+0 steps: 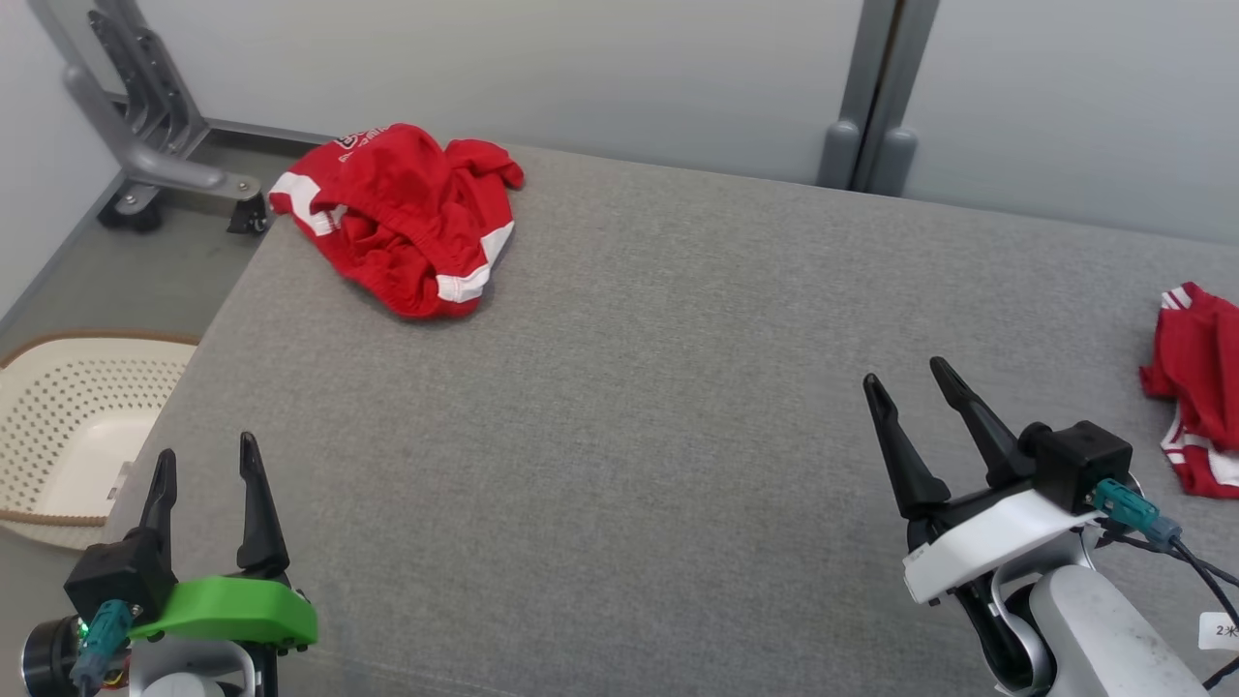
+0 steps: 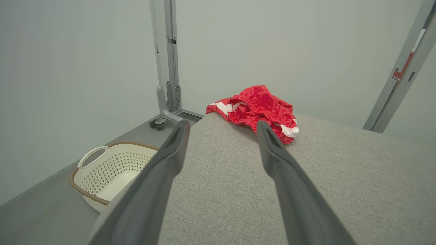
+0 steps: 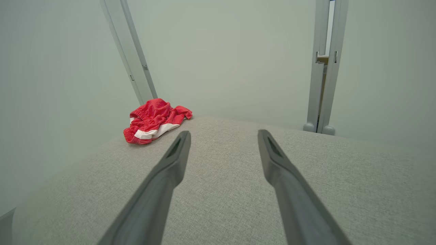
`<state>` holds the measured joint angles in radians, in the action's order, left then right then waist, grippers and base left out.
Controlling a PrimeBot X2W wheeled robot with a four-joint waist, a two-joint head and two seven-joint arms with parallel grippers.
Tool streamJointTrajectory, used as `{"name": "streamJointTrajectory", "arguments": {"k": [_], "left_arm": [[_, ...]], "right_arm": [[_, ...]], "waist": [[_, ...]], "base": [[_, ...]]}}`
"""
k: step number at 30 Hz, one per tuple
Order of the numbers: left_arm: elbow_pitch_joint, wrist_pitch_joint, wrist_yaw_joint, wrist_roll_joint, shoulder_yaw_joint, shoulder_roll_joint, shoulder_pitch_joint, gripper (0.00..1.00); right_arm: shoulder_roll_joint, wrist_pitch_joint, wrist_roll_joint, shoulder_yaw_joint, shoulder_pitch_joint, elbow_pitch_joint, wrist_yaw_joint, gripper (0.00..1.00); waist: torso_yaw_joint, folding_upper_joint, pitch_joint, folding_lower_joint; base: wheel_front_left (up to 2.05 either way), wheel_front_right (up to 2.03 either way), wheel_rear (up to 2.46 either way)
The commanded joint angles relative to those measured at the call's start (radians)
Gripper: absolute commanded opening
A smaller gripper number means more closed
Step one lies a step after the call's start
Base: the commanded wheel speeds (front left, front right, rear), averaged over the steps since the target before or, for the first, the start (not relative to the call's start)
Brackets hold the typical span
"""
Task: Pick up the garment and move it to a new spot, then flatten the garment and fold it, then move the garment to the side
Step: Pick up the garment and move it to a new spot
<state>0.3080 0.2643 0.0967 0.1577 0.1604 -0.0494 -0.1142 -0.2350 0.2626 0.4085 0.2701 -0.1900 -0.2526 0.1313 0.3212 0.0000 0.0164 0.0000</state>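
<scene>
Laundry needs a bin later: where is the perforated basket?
Head view: the perforated basket sits on the floor, lower left, beside the gray table's left edge.

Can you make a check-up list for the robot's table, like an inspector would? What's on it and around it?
Surface: grey fabric table, flat.
Job's things: red garment with white stripes, crumpled at the far left corner, not held.
Clutter: a red cloth at the right edge.
Tools: left tool and right tool both open, holding nothing, at the near side.
Cables: black cable runs from a teal plug by the right tool.
Surroundings: pale basket on the floor to the left; grey frame on wheels behind it; pale wall at the back.
</scene>
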Motion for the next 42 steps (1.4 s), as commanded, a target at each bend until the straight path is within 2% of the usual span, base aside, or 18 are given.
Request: {"name": "streamJointTrajectory", "arguments": {"k": [1,6,10,14,19,23,26,31,35,42], "left_arm": [[0.004,-0.001,0.001,-0.004,0.003,-0.002,0.003,1.0],[0.028,0.0,0.008,0.012,-0.002,-0.002,-0.04,1.0],[0.046,-0.073,0.02,0.052,-0.025,-0.029,-0.134,1.0],[0.03,-0.227,0.029,0.119,-0.044,-0.078,-0.275,1.0],[0.063,-0.49,0.032,0.222,-0.033,-0.151,-0.461,1.0],[0.157,-0.692,0.031,0.272,-0.02,-0.215,-0.589,1.0],[0.24,-0.799,0.032,0.297,-0.019,-0.264,-0.667,1.0],[0.369,-0.893,0.034,0.335,-0.027,-0.317,-0.751,1.0],[0.445,-0.919,0.034,0.365,-0.049,-0.364,-0.784,1.0],[0.596,-0.955,0.035,0.358,-0.089,-0.391,-0.788,1.0]], "right_arm": [[-0.004,0.002,-0.004,0.003,-0.008,0.004,-0.001,1.0],[-0.008,0.002,-0.008,0.013,-0.015,0.011,-0.001,1.0],[-0.017,0.002,-0.02,0.009,-0.023,0.032,-0.001,1.0],[-0.025,0.002,-0.038,0.008,-0.046,0.067,-0.001,1.0],[-0.03,0.002,-0.066,0.02,-0.088,0.126,-0.001,1.0],[-0.027,0.002,-0.081,0.032,-0.129,0.174,-0.001,1.0],[-0.018,0.002,-0.087,0.037,-0.158,0.206,-0.001,1.0],[-0.003,0.002,-0.088,0.055,-0.202,0.241,-0.001,1.0],[0.012,0.002,-0.085,0.067,-0.229,0.255,-0.001,1.0],[0.028,0.002,-0.077,0.076,-0.242,0.253,-0.001,1.0]], "waist": [[0.043,0.0,0.006,0.0],[0.039,0.0,0.019,0.0],[0.018,0.0,0.044,0.0],[-0.026,0.0,0.091,0.0],[-0.114,0.0,0.173,0.0],[-0.196,0.0,0.248,0.0],[-0.251,0.0,0.298,0.0],[-0.337,0.0,0.373,0.0],[-0.388,0.0,0.409,0.0],[-0.436,0.0,0.43,0.0]], "base": [[0.0,0.0,0.0],[0.0,0.0,0.0],[0.0,0.0,0.0],[0.0,0.0,0.0],[0.0,0.0,0.0],[0.0,0.0,0.0],[0.0,0.0,0.0],[0.0,0.0,0.0],[0.0,0.0,0.0],[0.0,0.0,0.0]]}}
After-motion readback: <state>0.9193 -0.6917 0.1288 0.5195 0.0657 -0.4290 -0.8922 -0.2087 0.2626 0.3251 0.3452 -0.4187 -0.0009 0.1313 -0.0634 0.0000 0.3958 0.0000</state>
